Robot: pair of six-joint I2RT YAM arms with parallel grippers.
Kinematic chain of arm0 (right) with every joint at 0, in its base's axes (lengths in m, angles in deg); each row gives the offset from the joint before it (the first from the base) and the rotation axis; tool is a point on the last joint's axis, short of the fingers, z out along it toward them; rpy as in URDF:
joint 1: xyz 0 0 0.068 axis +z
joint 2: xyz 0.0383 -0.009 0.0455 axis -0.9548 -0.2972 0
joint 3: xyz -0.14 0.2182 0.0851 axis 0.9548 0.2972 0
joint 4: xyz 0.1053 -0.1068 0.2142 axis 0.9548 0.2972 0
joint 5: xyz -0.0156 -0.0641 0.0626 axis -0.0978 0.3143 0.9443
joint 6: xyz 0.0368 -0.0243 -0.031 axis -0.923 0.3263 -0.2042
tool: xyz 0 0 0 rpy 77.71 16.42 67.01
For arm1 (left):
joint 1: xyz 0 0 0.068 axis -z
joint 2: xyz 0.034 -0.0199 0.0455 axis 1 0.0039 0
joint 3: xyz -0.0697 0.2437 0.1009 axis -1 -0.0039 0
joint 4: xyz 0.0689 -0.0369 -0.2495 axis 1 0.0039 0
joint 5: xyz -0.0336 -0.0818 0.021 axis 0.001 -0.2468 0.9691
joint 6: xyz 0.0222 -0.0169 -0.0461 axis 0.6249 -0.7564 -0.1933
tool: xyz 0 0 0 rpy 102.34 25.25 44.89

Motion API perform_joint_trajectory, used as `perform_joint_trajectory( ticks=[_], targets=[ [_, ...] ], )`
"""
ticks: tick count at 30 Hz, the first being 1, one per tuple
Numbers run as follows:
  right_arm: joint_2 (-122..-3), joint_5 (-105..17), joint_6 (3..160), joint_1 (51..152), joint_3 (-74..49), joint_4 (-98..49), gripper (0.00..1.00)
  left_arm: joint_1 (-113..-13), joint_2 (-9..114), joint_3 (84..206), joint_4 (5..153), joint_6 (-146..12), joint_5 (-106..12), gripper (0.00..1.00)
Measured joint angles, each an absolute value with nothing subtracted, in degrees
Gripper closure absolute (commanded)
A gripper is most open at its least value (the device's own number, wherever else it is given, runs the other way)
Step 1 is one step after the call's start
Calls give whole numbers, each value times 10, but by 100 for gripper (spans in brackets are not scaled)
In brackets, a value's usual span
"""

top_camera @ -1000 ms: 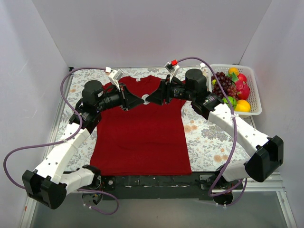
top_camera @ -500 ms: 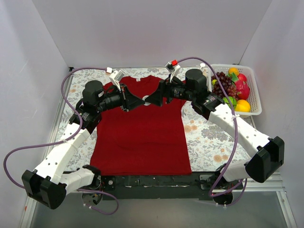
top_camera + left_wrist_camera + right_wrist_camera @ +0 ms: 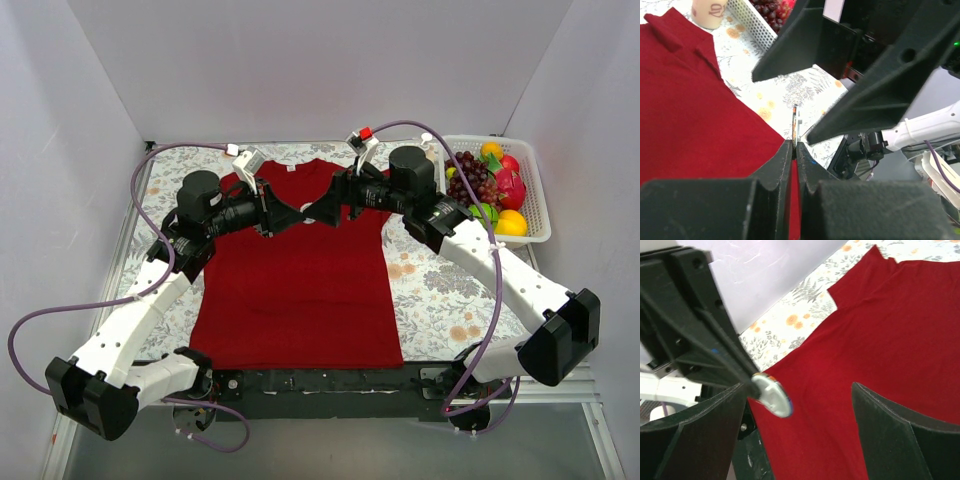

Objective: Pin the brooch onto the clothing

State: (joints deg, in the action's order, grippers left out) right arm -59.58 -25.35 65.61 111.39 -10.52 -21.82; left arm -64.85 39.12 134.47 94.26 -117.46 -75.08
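Note:
The dark red T-shirt (image 3: 295, 280) lies flat on the table, neck to the far side. It also shows in the left wrist view (image 3: 690, 115) and the right wrist view (image 3: 880, 340). My left gripper (image 3: 298, 213) is shut on the tiny pale round brooch (image 3: 306, 210) and holds it above the shirt's chest. In the left wrist view the brooch (image 3: 796, 124) sticks out edge-on beyond the closed tips (image 3: 795, 148). My right gripper (image 3: 314, 209) is open and faces the left one. In the right wrist view the brooch (image 3: 771, 396) sits between its spread fingers (image 3: 875, 420), near the left finger.
A white basket (image 3: 535, 190) of fruit stands at the far right, its wall also in the left wrist view (image 3: 757, 25) next to a pale cup (image 3: 710, 10). The floral tablecloth (image 3: 440, 290) shows around the shirt. Purple cables loop from both arms.
My left gripper has stayed almost still with the brooch, close to the open right gripper. The right arm has barely moved.

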Motion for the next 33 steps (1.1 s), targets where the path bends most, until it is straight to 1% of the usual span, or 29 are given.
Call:
perform_joint_trajectory(
  ticks=[12, 19, 27, 33],
  targets=[
    [-594, -235, 656, 1126, -106, -218, 8, -648, 391, 1347, 949, -1158, -715, 100],
    [-566, -250, 656, 1124, -105, -219, 8, -648, 391, 1358, 964, -1145, -688, 100],
    [-544, -262, 657, 1113, -103, -223, 7, -648, 394, 1381, 1008, -1106, -628, 100],
    [-544, -265, 660, 1110, -92, -222, 7, -648, 412, 1398, 1042, -1068, -553, 100]
  ],
)
